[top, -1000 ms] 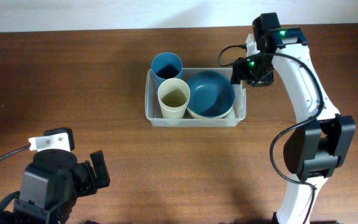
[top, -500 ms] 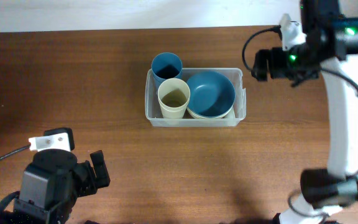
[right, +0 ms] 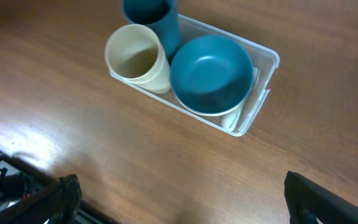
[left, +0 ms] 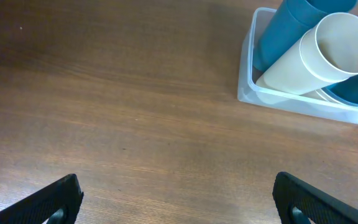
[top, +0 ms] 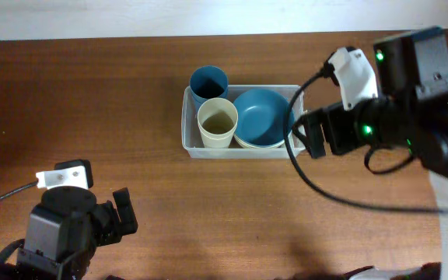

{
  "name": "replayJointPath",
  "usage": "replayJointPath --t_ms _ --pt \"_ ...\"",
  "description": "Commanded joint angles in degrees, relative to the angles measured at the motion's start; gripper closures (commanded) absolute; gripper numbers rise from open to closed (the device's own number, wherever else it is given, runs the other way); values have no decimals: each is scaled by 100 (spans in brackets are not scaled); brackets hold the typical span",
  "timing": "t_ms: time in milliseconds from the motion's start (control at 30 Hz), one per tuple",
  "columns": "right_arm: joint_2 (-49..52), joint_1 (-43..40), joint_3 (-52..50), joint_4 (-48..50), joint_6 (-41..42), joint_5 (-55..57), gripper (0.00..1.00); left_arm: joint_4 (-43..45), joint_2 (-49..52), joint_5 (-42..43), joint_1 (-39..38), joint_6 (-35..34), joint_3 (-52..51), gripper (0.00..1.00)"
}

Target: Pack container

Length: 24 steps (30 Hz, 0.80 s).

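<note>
Blue cup [top: 208, 80], cream cup [top: 217, 120], stacked bowls [top: 263, 117], clear rectangular plastic container [top: 239, 153], left pincer [left: 178, 202] wide, right pincer [right: 182, 199] wide

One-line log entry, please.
clear rectangular plastic container: holds blue cup, cream cup, blue bowl | left end effector: open, empty | right end effector: open, empty

one container [top: 239, 151]; one blue cup [top: 208, 82]; one cream cup [top: 218, 120]; two stacked bowls [top: 263, 115].

You're looking at a brown wooden table [top: 115, 101] filling the frame. Only the clear container [top: 243, 151] rests on it, upper centre.
</note>
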Motion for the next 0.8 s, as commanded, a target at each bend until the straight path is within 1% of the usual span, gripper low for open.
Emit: replayJointPath --t_ms 0,167,300,367,433,767 --pt "-61 63 74 -33 -55 -28 1 -4 -17 -59 15 -55 -24 0" --pt "-55 42 74 -35 -28 -31 1 -4 -17 -59 15 -55 -24 0" --pt "-90 42 74 -35 -4 225 1 -4 -17 -59 15 -55 -24 0" --pt "-136 42 74 -33 448 466 1 -4 -17 -59 15 -52 -24 0" --pt "-208 42 74 -33 664 540 1 -4 -17 -59 15 -55 -24 0" --pt "-1462 44 61 -31 767 960 1 -4 -17 -59 15 -52 -24 0"
